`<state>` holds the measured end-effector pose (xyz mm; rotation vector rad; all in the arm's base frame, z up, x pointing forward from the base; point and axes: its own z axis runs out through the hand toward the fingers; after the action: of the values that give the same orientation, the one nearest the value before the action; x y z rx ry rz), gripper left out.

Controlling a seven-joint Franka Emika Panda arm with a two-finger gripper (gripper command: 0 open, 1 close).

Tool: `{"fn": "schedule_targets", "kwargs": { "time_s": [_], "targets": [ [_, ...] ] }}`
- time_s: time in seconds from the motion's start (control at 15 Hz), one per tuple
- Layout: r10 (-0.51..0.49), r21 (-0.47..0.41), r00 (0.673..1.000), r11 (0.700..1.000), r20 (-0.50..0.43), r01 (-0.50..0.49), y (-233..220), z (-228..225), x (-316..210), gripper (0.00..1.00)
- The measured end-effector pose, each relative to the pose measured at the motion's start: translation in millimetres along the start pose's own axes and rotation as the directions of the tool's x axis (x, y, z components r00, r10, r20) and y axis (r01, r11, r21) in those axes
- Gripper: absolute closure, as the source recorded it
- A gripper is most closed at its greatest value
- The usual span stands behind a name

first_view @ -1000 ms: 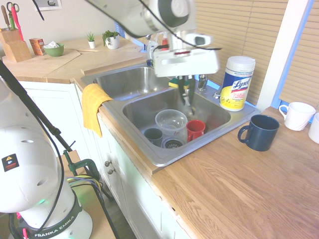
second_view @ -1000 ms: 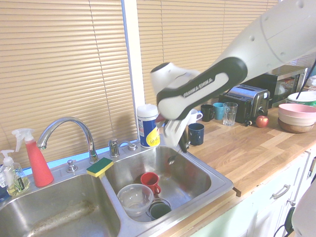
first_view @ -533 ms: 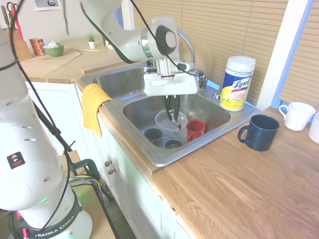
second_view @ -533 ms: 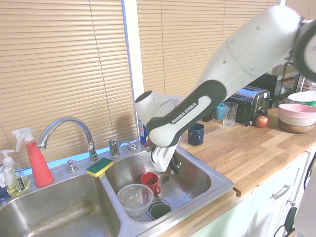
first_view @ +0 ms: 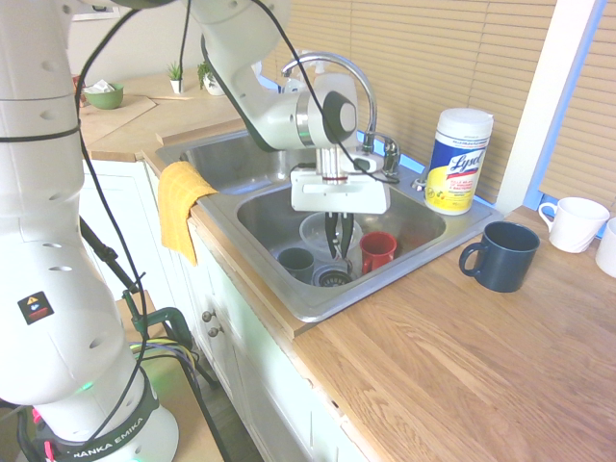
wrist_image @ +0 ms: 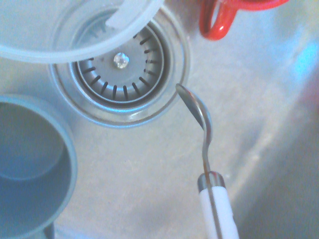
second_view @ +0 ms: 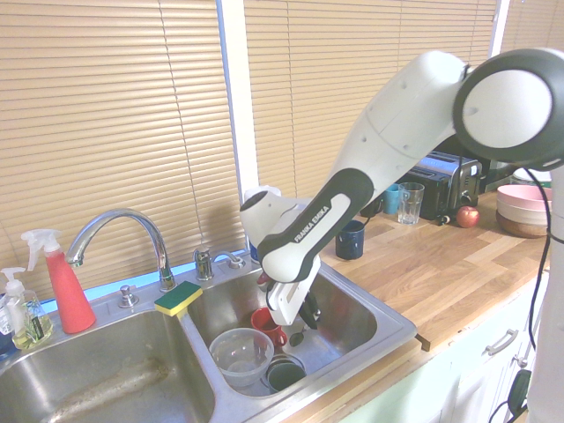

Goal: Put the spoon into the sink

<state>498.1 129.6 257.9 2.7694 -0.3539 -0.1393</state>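
The gripper (first_view: 338,246) hangs low inside the right basin of the sink (first_view: 289,294), near the centre of the first exterior frame, its fingers pinched shut on the spoon (wrist_image: 199,117). In the wrist view the spoon's silver bowl sits just beside the drain strainer (wrist_image: 117,67), with its white handle running to the lower edge. Upper left of that view shows the rim of a clear plastic container (wrist_image: 75,40), lower left a grey-blue cup (wrist_image: 30,164), and the top edge a red mug handle (wrist_image: 219,22). In the second exterior view the gripper (second_view: 304,319) is right of the red mug (second_view: 267,322)
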Motion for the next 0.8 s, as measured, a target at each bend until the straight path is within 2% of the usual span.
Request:
{"fn": "schedule_targets", "kwargs": {
  "time_s": [0.2, 0.27, 0.8],
  "targets": [
    [0.011, -0.007, 1.000, 1.000, 0.023, -0.011, -1.4, 19.6, 4.6, 1.00],
    [0.015, -0.011, 0.999, 1.000, 0.030, -0.015, -1.7, 25.5, 6.0, 0.00],
    [0.024, -0.017, 0.998, 1.000, 0.051, -0.024, -10.0, 46.6, 9.1, 0.00]
  ]
}}
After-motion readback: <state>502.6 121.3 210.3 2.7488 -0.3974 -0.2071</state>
